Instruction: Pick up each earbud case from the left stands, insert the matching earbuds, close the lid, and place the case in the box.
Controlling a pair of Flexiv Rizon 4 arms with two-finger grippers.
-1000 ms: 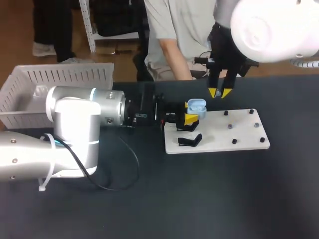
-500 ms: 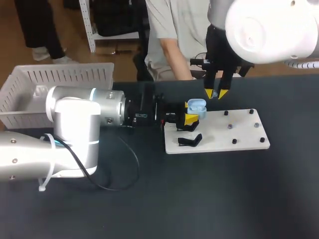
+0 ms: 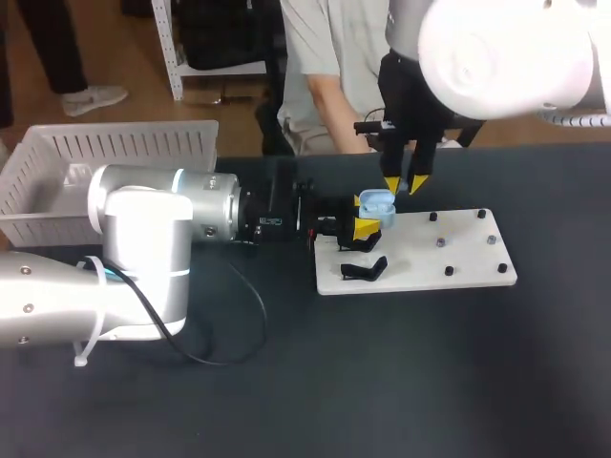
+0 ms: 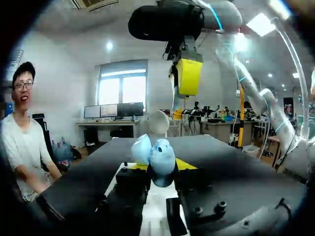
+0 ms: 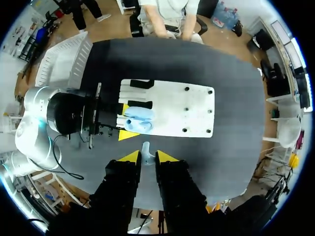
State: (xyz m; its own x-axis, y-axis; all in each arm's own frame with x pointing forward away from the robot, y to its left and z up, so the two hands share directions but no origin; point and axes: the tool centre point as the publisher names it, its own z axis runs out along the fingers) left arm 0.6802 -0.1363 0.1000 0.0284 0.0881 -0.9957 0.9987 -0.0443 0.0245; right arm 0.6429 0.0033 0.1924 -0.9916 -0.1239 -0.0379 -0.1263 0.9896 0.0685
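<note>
The left end effector clamps the open blue earbud case above the left end of the white board. The right end effector, nearly closed, pinches an earbud just beyond it; inserting, closing and boxing look still to do.

You have bright, even overhead light in the head view: the dark tabletop shows no glare, the white board carries only faint, soft shadows, and the right arm's white shell is washed out almost to plain white. In the left wrist view, ceiling lights and windows glare from behind, so the left hand sits in shade. The right wrist view is evenly lit.
</note>
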